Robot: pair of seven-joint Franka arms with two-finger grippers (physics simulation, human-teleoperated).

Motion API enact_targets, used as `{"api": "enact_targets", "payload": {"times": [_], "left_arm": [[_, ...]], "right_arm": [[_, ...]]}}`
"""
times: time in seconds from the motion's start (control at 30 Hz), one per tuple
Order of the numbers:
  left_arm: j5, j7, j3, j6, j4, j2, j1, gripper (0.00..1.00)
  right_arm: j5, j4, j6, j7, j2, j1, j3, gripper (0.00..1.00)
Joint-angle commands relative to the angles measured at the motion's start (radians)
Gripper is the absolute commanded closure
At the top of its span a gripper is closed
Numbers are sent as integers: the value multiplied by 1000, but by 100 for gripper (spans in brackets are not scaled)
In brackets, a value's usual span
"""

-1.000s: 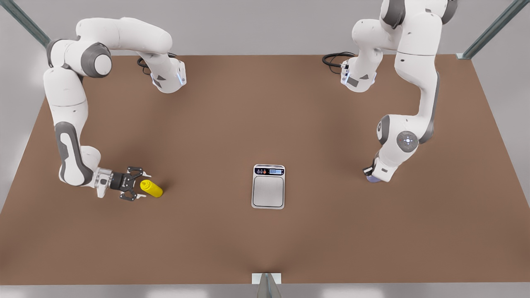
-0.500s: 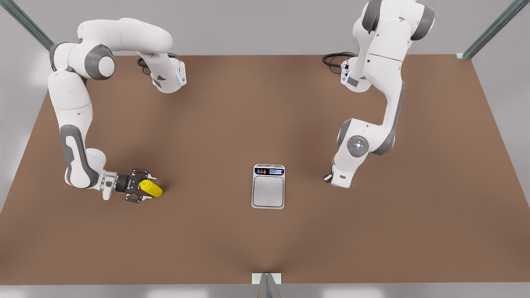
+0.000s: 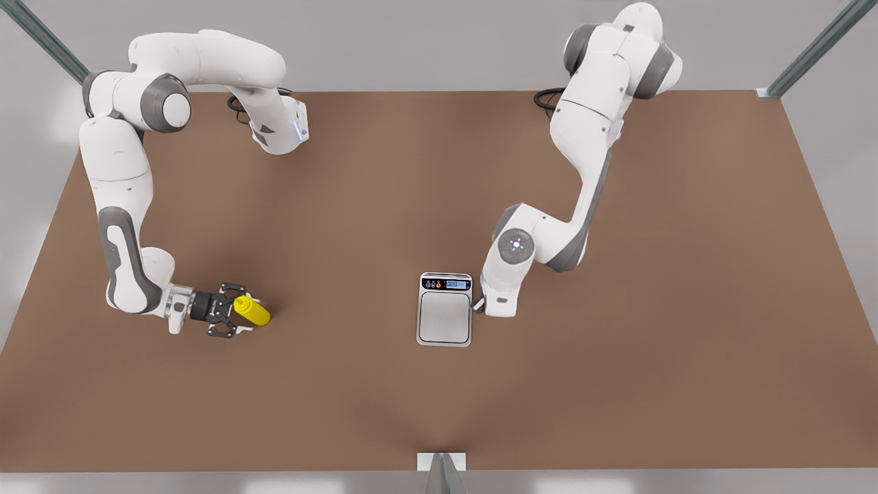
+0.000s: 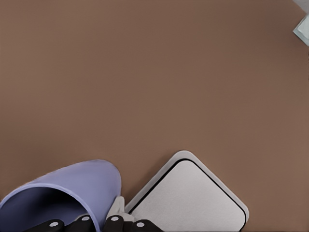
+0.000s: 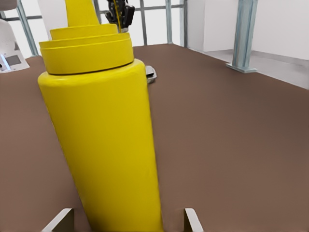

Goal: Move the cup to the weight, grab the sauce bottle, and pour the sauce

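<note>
left gripper (image 4: 96,223) clamped on the cup (image 4: 63,195), just beside the scale (image 3: 445,309) | right gripper (image 3: 230,317) open around the bottle (image 3: 252,311) | tip: centre cup over plate, lower it upright

light: bright, even, diffuse | shadows: soft, faint under arms on table (image 3: 384,171) | glare: none | blur: slight softness in wrist views

The scale (image 3: 444,309) lies flat mid-counter, silver-white with a steel plate and a dark display strip along its far edge. The lavender-blue cup (image 4: 63,195), dark inside, sits just beside one corner of the scale. The yellow bottle (image 3: 252,311) stands upright toward the front view's left.
</note>
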Motion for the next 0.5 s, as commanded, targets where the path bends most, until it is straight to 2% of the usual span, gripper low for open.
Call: {"api": "enact_targets", "payload": {"times": [0.0, 0.33, 0.37, 0.4, 0.43, 0.47], "left_arm": [[-37, -8, 0, 2, 11, 7, -7, 77], [-32, -199, 1, -111, 265, 151, -77, 77], [-32, -222, 1, -117, 316, 189, -77, 77], [-32, -225, 1, -117, 330, 196, -79, 77], [-32, -249, 3, -119, 351, 214, -83, 77], [-32, -258, 3, -119, 367, 219, -83, 77]], "right_arm": [[-1, 1, 0, 0, 1, 0, 2, 0], [18, 4, 2, 3, 2, 1, 31, 0], [18, 8, 2, 5, 4, 1, 31, 19], [19, 8, 2, 5, 5, 1, 31, 30], [18, 10, 2, 5, 5, 0, 32, 36], [19, 10, 2, 5, 7, 1, 32, 37]]}}
